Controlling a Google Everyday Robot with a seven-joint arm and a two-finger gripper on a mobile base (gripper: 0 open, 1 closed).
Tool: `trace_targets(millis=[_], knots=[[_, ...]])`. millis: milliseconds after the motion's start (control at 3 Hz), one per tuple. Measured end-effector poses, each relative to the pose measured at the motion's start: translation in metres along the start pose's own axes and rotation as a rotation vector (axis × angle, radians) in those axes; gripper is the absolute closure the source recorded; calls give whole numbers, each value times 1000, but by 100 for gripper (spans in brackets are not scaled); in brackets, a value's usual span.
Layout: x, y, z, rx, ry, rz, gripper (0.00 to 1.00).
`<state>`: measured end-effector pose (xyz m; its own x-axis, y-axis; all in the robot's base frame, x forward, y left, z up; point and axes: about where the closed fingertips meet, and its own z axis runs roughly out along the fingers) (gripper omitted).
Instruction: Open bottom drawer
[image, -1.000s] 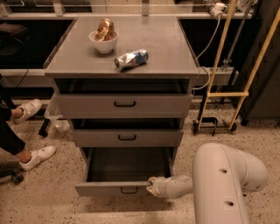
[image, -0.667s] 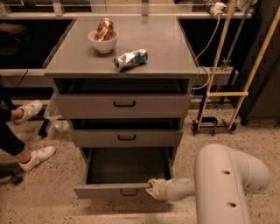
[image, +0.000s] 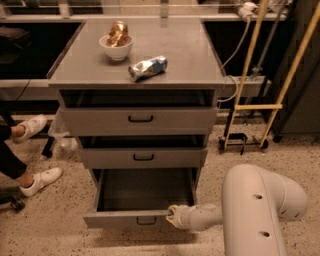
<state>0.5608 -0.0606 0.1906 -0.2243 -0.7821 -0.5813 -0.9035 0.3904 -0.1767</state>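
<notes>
Currently bottom drawer (image: 125, 218) pulled well out of grey cabinet, dark inside showing, front panel lowest in stack, black loop handle (image: 146, 220) at centre. Pincer (image: 171, 216) at right end of that front panel, against upper edge; spread or pressed together, cannot tell. White arm (image: 255, 205) reaches in from lower right. Middle drawer (image: 143, 157) and top drawer (image: 140, 119) above, each slightly out. On surface (image: 185, 55): white bowl (image: 116, 47) with brownish contents, crumpled silver packet (image: 147, 67) near it. White shoes (image: 42, 179) on floor at left.
</notes>
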Motion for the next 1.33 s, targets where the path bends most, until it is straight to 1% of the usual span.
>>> trace_targets(millis=[667,1000,1333], knots=[[2,4,-3,3,-5,4,100],[18,13,-13,1,16,27,100],[18,13,-13,1,16,27,100]])
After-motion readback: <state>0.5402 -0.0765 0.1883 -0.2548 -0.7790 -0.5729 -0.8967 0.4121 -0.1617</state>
